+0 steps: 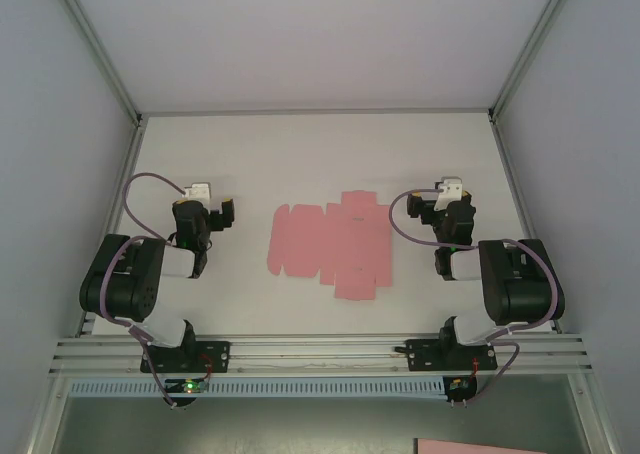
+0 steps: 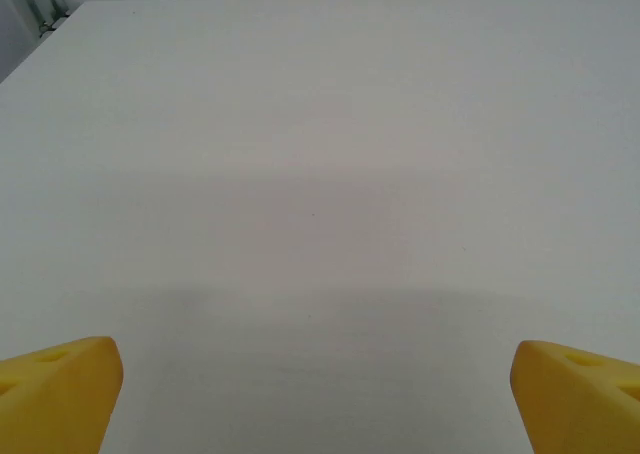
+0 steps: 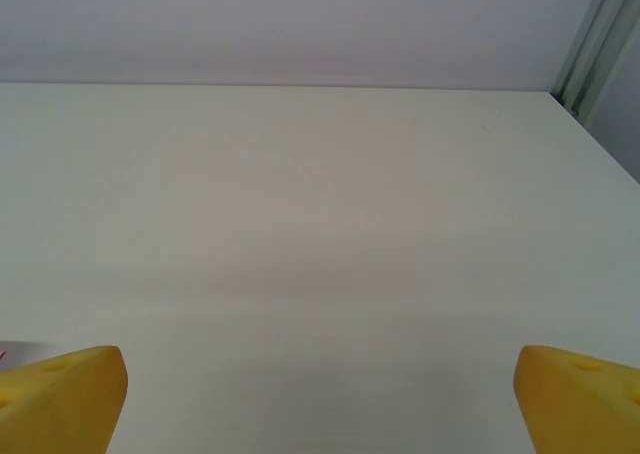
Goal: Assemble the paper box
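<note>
An aluminium rail (image 1: pixel 320 349) edges the white table (image 1: pixel 320 154) (near side).

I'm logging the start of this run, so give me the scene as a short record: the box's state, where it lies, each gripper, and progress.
box: flat pink cut-out sheet, no flap folded
place: lying on the white table, midway between the two arms
left gripper: open, holding nothing, left of the box and apart from it
right gripper: open, holding nothing, right of the box and apart from it
progress: assembly not yet begun
</note>
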